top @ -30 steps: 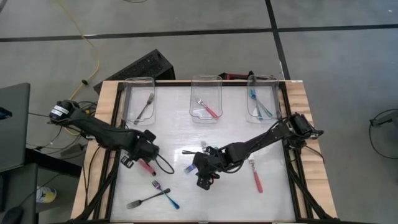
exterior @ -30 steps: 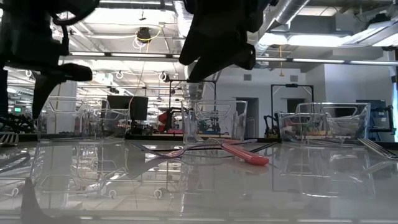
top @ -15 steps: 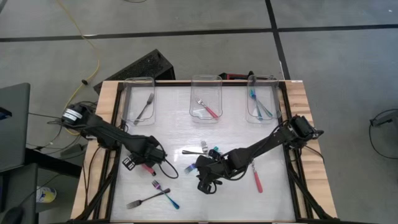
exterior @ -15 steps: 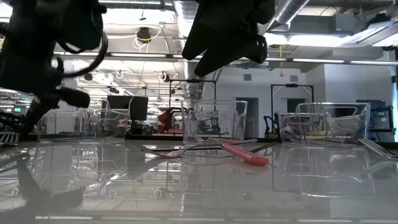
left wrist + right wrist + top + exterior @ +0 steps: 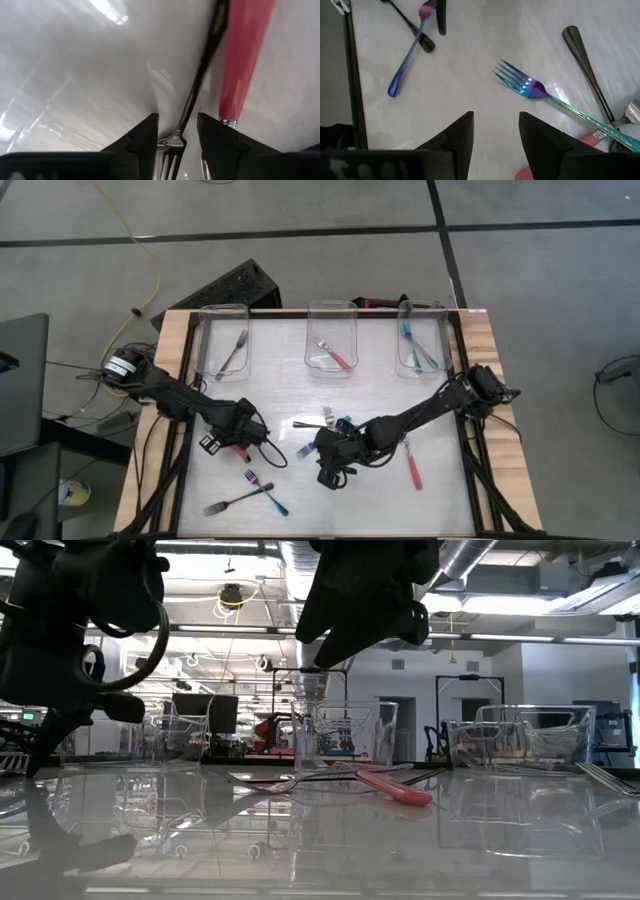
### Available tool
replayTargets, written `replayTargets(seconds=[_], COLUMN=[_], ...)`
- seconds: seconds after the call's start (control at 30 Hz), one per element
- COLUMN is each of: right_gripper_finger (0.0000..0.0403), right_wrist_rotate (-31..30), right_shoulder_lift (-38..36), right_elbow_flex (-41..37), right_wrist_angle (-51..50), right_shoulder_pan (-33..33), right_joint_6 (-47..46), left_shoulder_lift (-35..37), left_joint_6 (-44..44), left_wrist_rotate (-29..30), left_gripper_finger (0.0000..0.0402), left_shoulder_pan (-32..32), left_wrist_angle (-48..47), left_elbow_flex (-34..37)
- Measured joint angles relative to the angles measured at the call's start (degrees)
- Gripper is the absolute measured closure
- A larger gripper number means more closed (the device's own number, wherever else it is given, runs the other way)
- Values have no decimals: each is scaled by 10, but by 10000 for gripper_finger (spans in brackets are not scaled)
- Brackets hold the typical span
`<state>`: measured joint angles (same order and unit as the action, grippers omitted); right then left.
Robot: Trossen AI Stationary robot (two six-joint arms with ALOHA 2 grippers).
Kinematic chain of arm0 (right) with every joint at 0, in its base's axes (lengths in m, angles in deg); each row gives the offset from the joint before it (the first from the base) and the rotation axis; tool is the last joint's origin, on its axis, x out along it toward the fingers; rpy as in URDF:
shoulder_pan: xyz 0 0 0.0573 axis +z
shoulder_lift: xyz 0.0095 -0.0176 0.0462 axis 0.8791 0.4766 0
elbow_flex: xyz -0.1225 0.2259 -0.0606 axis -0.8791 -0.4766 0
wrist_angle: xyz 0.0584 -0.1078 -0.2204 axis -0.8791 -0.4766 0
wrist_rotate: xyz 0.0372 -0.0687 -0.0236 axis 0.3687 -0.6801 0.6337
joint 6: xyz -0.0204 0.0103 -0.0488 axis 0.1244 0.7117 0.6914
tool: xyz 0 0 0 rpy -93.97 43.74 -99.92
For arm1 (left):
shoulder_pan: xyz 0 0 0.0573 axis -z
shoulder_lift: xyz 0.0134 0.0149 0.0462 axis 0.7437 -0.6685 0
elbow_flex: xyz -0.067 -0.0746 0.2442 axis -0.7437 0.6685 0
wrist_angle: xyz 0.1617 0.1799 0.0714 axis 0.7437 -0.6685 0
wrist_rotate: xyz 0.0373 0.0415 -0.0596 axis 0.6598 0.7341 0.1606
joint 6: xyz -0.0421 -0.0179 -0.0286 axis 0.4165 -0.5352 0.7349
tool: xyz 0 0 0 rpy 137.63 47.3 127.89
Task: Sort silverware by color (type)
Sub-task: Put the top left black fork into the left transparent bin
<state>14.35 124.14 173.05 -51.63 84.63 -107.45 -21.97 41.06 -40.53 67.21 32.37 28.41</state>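
Silverware is scattered: a red-handled fork [image 5: 413,463] lies loose on the table right of centre, an iridescent teal fork [image 5: 555,98] lies just ahead of the right gripper, tines toward it, beside a dark grey fork handle [image 5: 586,65]. Front-left of the table [image 5: 300,395], a grey fork [image 5: 232,501] and a blue-handled fork [image 5: 266,491] lie crossed. Another pink-handled fork [image 5: 243,57] lies beside a dark metal fork [image 5: 192,95] under the left gripper. Already binned: a grey fork in the left bin [image 5: 222,340], a red-handled one in the middle bin [image 5: 331,337], teal ones in the right bin [image 5: 422,335]. Left gripper [image 5: 177,135] is low over the table left of centre, fingers parted a little, straddling the neck of the dark metal fork, not clamped on it, pink handle just outside one finger. Right gripper [image 5: 495,131] hovers near table centre, fingers apart, holding nothing, teal fork tines just ahead of the gap. In the low view both arms hang above the table, with the red-handled fork lying flat mid-table.
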Motion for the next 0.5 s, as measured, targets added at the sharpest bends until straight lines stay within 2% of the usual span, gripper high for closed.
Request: replayTargets(seconds=[0.4,0.5], right_gripper_finger=[223,223], right_wrist_rotate=[2,3], right_shoulder_lift=[0,0], right_elbow_flex=[0,0], right_wrist_angle=[-24,-26], right_shoulder_pan=[5,5], right_joint_6=[-15,-16], left_shoulder_lift=[1,7], left_joint_6=[10,10], left_wrist_rotate=[19,19], left_gripper_finger=[391,395], left_shoulder_pan=[18,18], left_wrist_angle=[16,16], left_elbow_flex=[9,10])
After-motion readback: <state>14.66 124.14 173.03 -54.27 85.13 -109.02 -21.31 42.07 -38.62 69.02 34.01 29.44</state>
